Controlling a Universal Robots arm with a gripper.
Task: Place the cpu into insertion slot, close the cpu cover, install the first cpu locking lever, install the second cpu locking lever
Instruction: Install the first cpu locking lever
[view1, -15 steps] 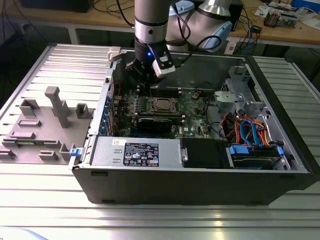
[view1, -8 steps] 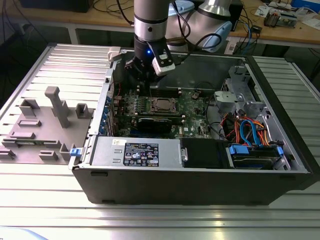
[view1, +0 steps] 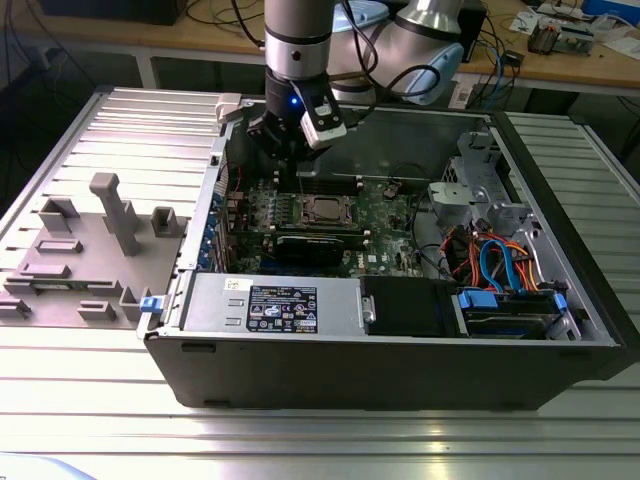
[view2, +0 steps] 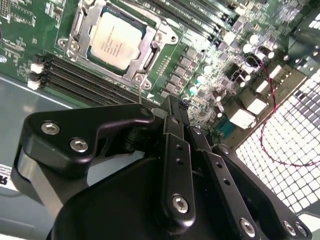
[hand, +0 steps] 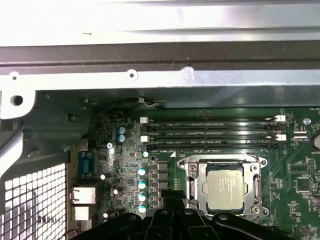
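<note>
Silver cpu (view2: 116, 41) is sitting on the board (view2: 27, 20), cover (view2: 81, 25) lying closed around it. Claw (view2: 176, 102) is hovering near it, pressed together, pinching nothing visible; picture edges are cutting off its body in both wrist views.

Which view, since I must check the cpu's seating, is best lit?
First wrist view: cpu evenly lit, though the metal flange glares white. Second wrist view: cpu washed pale, perforated grille glaring. Exterior view: motherboard shaded inside the case.

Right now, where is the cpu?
The cpu sits at the motherboard's centre in the exterior view; in the first wrist view the cpu cover frames it beside the memory slots.
</note>
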